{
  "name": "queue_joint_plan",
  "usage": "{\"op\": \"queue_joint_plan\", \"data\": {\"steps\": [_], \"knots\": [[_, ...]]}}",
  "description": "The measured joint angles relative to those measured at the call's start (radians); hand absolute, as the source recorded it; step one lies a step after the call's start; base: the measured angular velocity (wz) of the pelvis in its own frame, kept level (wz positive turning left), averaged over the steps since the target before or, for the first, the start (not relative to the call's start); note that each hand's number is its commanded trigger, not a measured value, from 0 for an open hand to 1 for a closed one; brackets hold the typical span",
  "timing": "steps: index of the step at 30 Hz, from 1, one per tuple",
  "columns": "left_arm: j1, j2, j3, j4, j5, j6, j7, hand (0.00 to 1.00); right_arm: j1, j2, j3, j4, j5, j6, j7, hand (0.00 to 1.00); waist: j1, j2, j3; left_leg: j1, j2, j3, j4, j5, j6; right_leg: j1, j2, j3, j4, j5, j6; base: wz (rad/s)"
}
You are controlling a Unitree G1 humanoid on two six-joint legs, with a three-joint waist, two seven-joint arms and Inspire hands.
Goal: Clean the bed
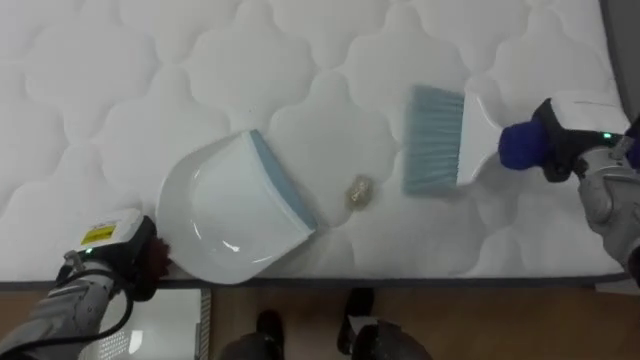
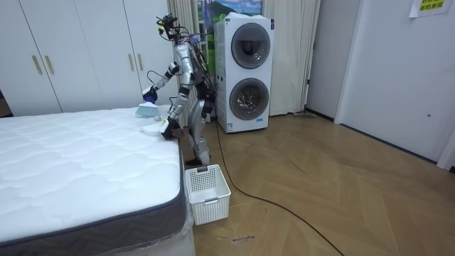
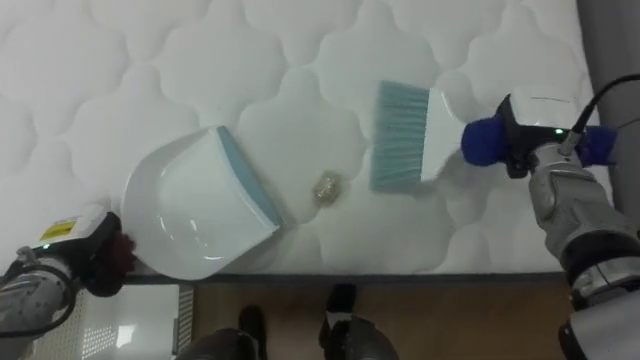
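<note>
A humanoid robot bends over the corner of a bare quilted bed (image 1: 120, 60) with 1 dustpan and 1 brush, closing in on 1 small tan scrap (image 1: 358, 192) that lies near the bed's near edge. The scrap sits between the dustpan's blue lip and the brush's pale bristles and touches neither.

The left hand (image 1: 110, 250) is curled round the handle of the white dustpan (image 1: 225, 210) at the near edge, with the pan's mouth turned toward the scrap. The right hand (image 1: 565, 145), toward the bed's right edge, is clamped on the white handle of the brush (image 1: 435, 140), whose bristles rest on the quilting.

The scrap looks feather-light and crumbly, more likely to roll or break than to resist, so it is probably better swept than pinched. The mattress is soft and dimpled, and its stitched hollows could catch the scrap. The pan's lip probably has to press into the cover to leave no gap. Both tools look like stiff, light, smooth plastic, best taken by their handles, as they are now.

On the floor beside the bed stands 1 white basket (image 2: 207, 193), and 1 stack of 2 laundry machines (image 2: 243, 75) rises behind the robot.
</note>
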Motion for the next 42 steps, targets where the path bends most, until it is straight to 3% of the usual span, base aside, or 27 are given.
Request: {"op": "queue_joint_plan", "data": {"steps": [6,16,22,28,36,42], "knots": [[0.020,0.031,0.004,-0.041,0.047,0.000,-0.011,1.00,-0.043,0.000,0.002,-0.025,-0.102,0.000,0.012,1.00,-0.005,-0.013,-0.0034,0.004,0.000,0.005,-0.001,0.000,0.000,0.000,0.001,-0.002,-0.002,0.000,0.001,-0.01],[0.022,0.032,0.025,-0.031,0.099,0.000,-0.039,1.00,-0.041,-0.002,0.075,-0.148,-0.137,0.002,0.155,1.00,-0.012,-0.014,-0.0041,0.012,0.010,0.015,-0.006,-0.003,-0.003,0.005,0.009,0.003,-0.004,0.003,-0.003,-0.02],[0.008,0.030,0.026,-0.032,0.109,-0.005,-0.060,1.00,-0.019,-0.001,0.104,-0.240,-0.159,-0.001,0.258,1.00,0.011,-0.012,-0.0033,0.009,0.022,0.016,-0.005,-0.005,-0.008,0.008,0.020,-0.001,-0.020,0.011,-0.011,-0.03],[0.001,0.030,0.026,-0.033,0.108,-0.019,-0.078,1.00,0.044,-0.001,0.118,-0.302,-0.176,-0.002,0.307,1.00,0.014,0.001,-0.0037,0.002,0.031,0.005,-0.004,-0.006,-0.010,0.027,0.035,-0.019,-0.057,0.024,-0.010,0.04],[0.002,0.028,0.019,-0.033,0.110,-0.020,-0.087,1.00,0.088,-0.002,0.119,-0.323,-0.176,-0.003,0.347,1.00,0.014,0.028,-0.0103,0.004,0.033,0.011,-0.009,-0.005,-0.011,0.024,0.038,-0.010,-0.062,0.025,-0.010,-0.01],[0.015,0.019,0.019,-0.029,0.109,-0.020,-0.088,1.00,0.115,-0.002,0.119,-0.347,-0.182,-0.003,0.348,1.00,0.015,0.032,-0.0129,0.018,0.033,0.028,-0.012,-0.004,-0.012,0.027,0.039,0.002,-0.056,0.026,-0.011,-0.05]]}}
